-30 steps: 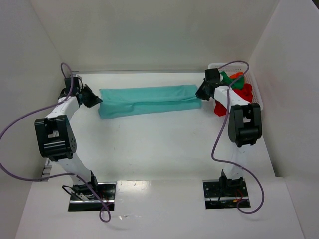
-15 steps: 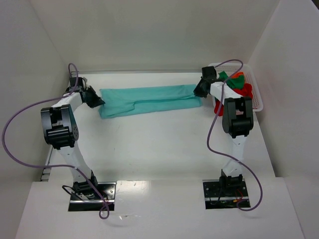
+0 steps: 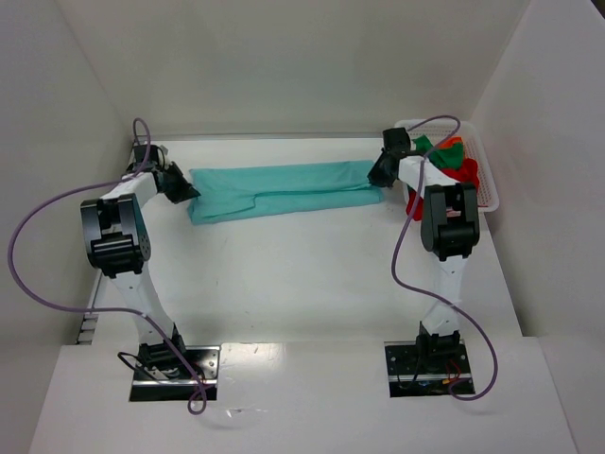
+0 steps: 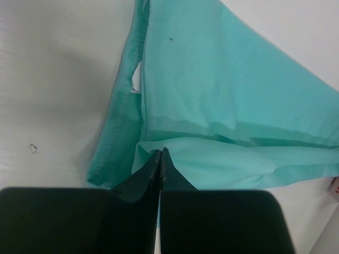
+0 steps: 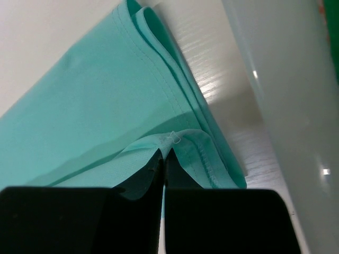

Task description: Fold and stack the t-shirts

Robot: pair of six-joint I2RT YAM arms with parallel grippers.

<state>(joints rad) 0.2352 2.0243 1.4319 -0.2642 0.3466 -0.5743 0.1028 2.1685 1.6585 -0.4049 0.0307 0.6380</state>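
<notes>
We see the teal t-shirt (image 3: 284, 189) lying along the far side of the counter (image 3: 302, 284) — folded lengthwise into a long band, running left to right. The left fingers (image 4: 139, 185) are closed, pinching a fold at the shirt's left end. The right fingers (image 5: 142, 182) are closed too, pinching the hem at its right end. In both wrist views we see cloth caught right at the tips. The shirt's right end sits just beside the white basket (image 3: 488, 189) in the far right corner — red, green and orange shirts (image 3: 456, 163) bunched in it, red cloth hanging over the rim.
</notes>
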